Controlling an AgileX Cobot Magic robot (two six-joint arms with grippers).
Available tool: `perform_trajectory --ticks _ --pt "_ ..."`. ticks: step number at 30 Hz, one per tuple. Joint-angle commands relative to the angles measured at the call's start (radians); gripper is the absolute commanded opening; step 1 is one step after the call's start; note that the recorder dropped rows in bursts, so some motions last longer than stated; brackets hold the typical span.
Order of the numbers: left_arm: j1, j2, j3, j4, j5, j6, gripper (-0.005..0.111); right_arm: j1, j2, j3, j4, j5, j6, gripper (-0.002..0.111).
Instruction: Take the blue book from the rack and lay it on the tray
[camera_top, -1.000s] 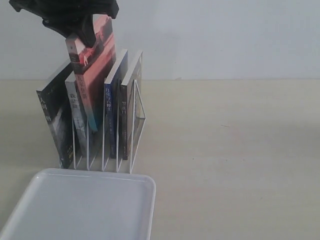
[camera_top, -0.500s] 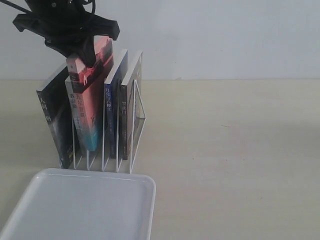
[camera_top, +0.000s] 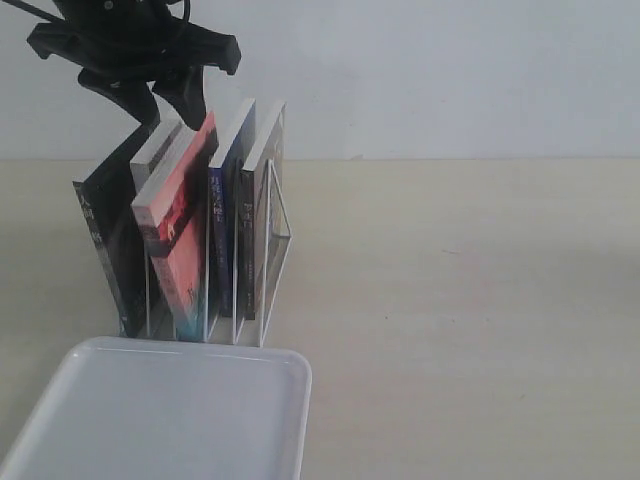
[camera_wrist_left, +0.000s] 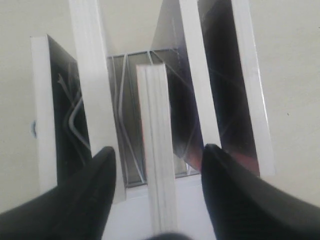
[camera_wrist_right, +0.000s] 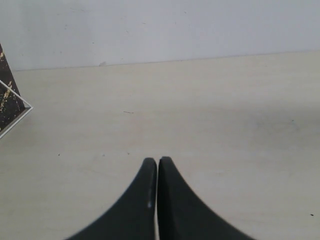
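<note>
The blue book (camera_top: 219, 235) stands upright in the white wire rack (camera_top: 279, 215), its blue spine facing the exterior view, fourth from the left. My left gripper (camera_top: 172, 112) hangs open just above the rack's left half. Between its fingers, touching neither, is the page edge of a red-covered book (camera_wrist_left: 155, 145); that book (camera_top: 175, 235) leans in the slot beside the blue book. The white tray (camera_top: 190, 352) lies in front of the rack with nothing in it. My right gripper (camera_wrist_right: 158, 161) is shut on nothing above bare table, away from the rack.
A black book (camera_top: 105, 250) and a pale-spined book (camera_top: 150, 160) fill the rack's left slots; a dark book (camera_top: 262, 200) stands at its right end. A corner of a dark book (camera_wrist_right: 9, 104) shows at the edge of the right wrist view. A white wall stands behind the table.
The red-covered book, held high a second ago, has come down into the rack and now leans there. My left gripper has let go of it and opened.
</note>
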Motion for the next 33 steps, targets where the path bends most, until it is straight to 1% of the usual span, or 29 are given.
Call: perform_trajectory --ticks 1,10,15,20,33 --pt "-0.001 -0.010 -0.002 -0.006 -0.011 0.001 0.052 -0.003 -0.005 -0.001 -0.005 -0.013 -0.001 0.000" --pt "-0.001 -0.010 -0.002 -0.007 -0.011 0.007 0.052 -0.003 -0.005 -0.001 -0.005 -0.013 -0.001 0.000" --pt "-0.001 -0.010 -0.014 -0.080 -0.011 0.013 0.052 -0.003 -0.005 -0.001 -0.005 -0.025 -0.001 0.000" --pt "-0.001 -0.010 -0.045 -0.156 -0.011 0.063 0.052 -0.003 -0.005 -0.001 -0.005 -0.025 -0.001 0.000" --pt "-0.003 -0.010 -0.043 -0.186 -0.011 0.073 0.052 -0.003 -0.005 -0.001 -0.005 -0.025 -0.001 0.000"
